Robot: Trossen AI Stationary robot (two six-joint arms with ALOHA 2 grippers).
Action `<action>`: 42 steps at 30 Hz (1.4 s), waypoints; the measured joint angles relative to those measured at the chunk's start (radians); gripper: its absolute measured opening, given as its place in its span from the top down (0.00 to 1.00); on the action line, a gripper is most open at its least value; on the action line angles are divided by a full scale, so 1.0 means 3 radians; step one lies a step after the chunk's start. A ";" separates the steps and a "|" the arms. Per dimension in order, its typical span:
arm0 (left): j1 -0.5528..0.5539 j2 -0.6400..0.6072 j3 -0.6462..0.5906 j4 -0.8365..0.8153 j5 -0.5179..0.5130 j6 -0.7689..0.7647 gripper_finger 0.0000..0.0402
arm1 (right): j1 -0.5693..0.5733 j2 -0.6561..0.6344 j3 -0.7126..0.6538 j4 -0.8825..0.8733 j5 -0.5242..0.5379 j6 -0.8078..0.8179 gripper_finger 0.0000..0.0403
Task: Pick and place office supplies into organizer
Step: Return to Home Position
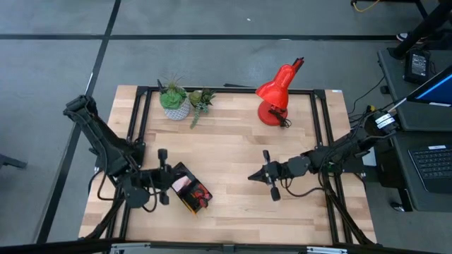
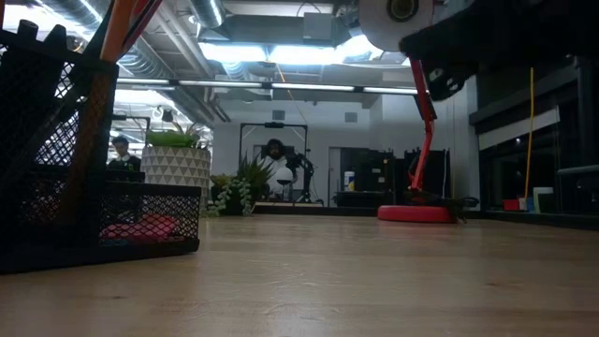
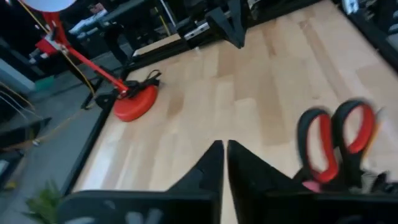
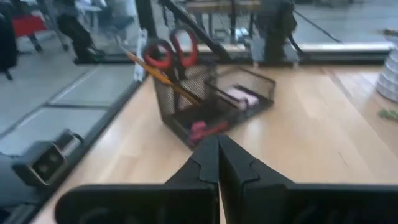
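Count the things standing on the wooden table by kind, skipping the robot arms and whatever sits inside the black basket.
Potted plants: 2
Red desk lamp: 1
Black mesh organizer: 1
Total: 4

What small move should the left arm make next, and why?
Probably draw the left gripper back from the organizer, toward its own side: it is shut and empty, and the scissors already stand inside. The right gripper waits shut at mid-table.

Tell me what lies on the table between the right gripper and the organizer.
Nothing: only bare wooden table separates the right gripper from the organizer. The high view shows it, and the right wrist view too.
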 joint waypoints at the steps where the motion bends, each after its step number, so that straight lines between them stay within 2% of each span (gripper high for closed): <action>1: 0.0013 -0.0027 -0.0064 0.0032 -0.0016 0.0054 0.98 | -0.0032 0.0000 0.0003 -0.0062 0.0000 0.0004 1.00; 5: 0.0087 -0.0197 -0.0502 0.0422 0.0004 0.0153 0.99 | -0.0139 0.0001 0.0194 -0.0491 -0.0009 -0.0040 1.00; 8: 0.0164 -0.0420 -0.0834 0.0879 0.0158 0.0378 1.00 | -0.0206 -0.0012 0.0487 -0.0842 -0.0123 -0.0318 1.00; 12: 0.0413 -0.0831 -0.1161 0.1652 0.0694 0.1003 1.00 | -0.0315 -0.0048 0.0867 -0.1366 -0.0208 -0.0564 1.00; 14: 0.0572 -0.1071 -0.1263 0.1783 0.0888 0.1252 1.00 | -0.0385 -0.0080 0.0967 -0.1484 -0.0216 -0.0632 1.00; 16: 0.0687 -0.1337 -0.1344 0.1764 0.0941 0.1364 1.00 | -0.0459 -0.0153 0.0982 -0.1505 -0.0273 -0.0647 1.00; 22: 0.0757 -0.2227 -0.1615 0.1656 0.1032 0.1631 1.00 | -0.0623 -0.0597 0.0877 -0.1738 -0.0303 -0.0641 1.00; 27: 0.0826 -0.2935 -0.1866 0.1612 0.1047 0.1817 1.00 | -0.0759 -0.1095 0.0700 -0.1776 -0.0468 -0.0770 1.00; 31: 0.0963 -0.3422 -0.2062 0.1603 0.1299 0.1959 1.00 | -0.0910 -0.1425 0.0526 -0.1778 -0.0711 -0.0797 1.00; 36: 0.1187 -0.3823 -0.2331 0.1624 0.1568 0.1933 1.00 | -0.1042 -0.1667 0.0218 -0.1646 -0.0909 -0.0672 1.00; 42: 0.1534 -0.3952 -0.2677 0.1830 0.1978 0.1812 1.00 | -0.1080 -0.1727 -0.0227 -0.1067 -0.0987 -0.0497 1.00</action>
